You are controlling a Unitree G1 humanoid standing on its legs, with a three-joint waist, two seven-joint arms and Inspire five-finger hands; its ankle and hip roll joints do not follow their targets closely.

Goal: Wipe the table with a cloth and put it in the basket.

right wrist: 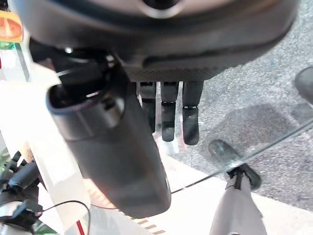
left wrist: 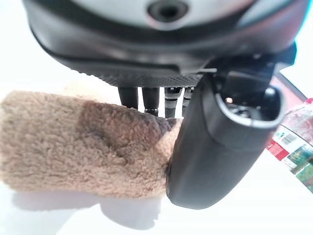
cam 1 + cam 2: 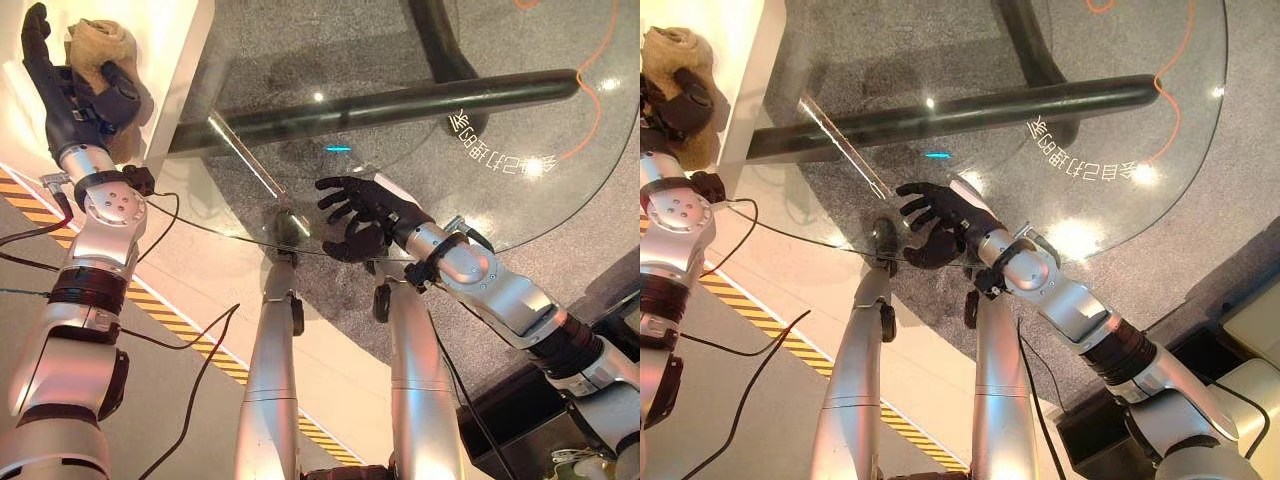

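While the left hand (image 3: 75, 95) lies on the tan fleecy cloth (image 3: 100, 45), the cloth sits on a white surface (image 3: 185, 40) just beside the round glass table (image 3: 520, 120), off the glass itself. In the left wrist view the thumb (image 2: 215, 147) presses against one end of the cloth (image 2: 83, 142) and the fingers (image 2: 146, 100) reach down behind it, but the hand is opening to let go of the cloth, though the far side of the hold is hidden.

The right hand (image 3: 365, 215) hovers at the near rim of the glass table, well apart from the cloth, with its fingers spread and relaxed and nothing in it; the right wrist view shows straight fingers (image 1: 171, 115) above the grey carpet (image 1: 274, 83) seen past the table's edge.

Beneath the glass, a dark tube frame (image 3: 400, 100) crosses from the side nearest the white surface toward the far side of the table.

Stage of task, as a judgement: the cloth is being let go off the glass, and whether the wiping is finished or not yet begun cannot be told. What plainly remains is the deposit into the basket, and its place relative to the table cannot be told.
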